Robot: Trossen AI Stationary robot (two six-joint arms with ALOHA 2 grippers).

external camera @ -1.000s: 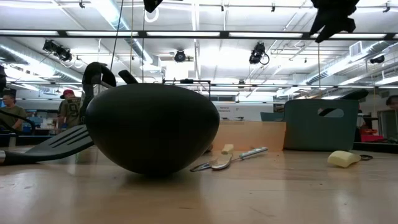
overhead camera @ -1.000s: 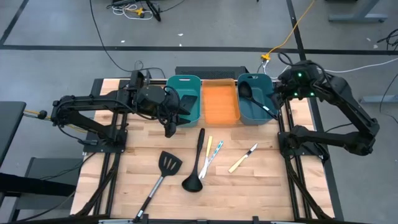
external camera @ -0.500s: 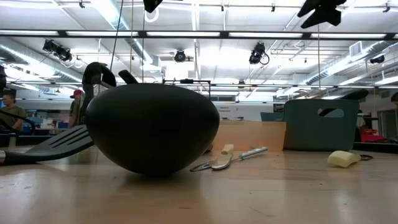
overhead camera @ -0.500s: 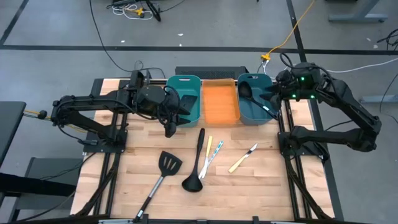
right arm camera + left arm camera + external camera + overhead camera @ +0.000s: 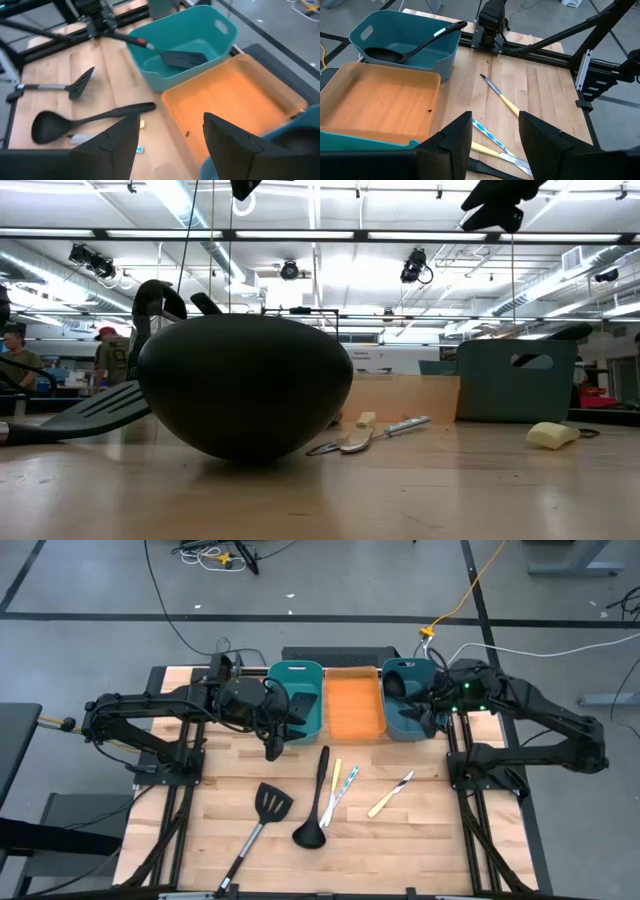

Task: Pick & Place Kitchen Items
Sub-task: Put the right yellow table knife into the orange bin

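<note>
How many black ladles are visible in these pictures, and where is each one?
2. One ladle lies on the bare table, between the slotted spatula and the thin sticks. The other ladle rests inside the right teal bin, its handle over the rim. None appears hidden.

Two dark, jointed arms, green lights glowing on the right arm point(image 5: 470, 690), each with blunt black fingers point(image 5: 457, 137)

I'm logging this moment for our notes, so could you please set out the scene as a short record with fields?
Bins: left teal bin, orange bin, right teal bin in a row at the table's far edge
Left teal bin: holds a spatula
Orange bin: nothing in it
Right teal bin: holds a ladle
On table: spatula, ladle, thin sticks, yellow-handled stick
Left pincer: open, holding nothing, in front of the left teal bin
Right pincer: open, holding nothing, over the right teal bin
</note>
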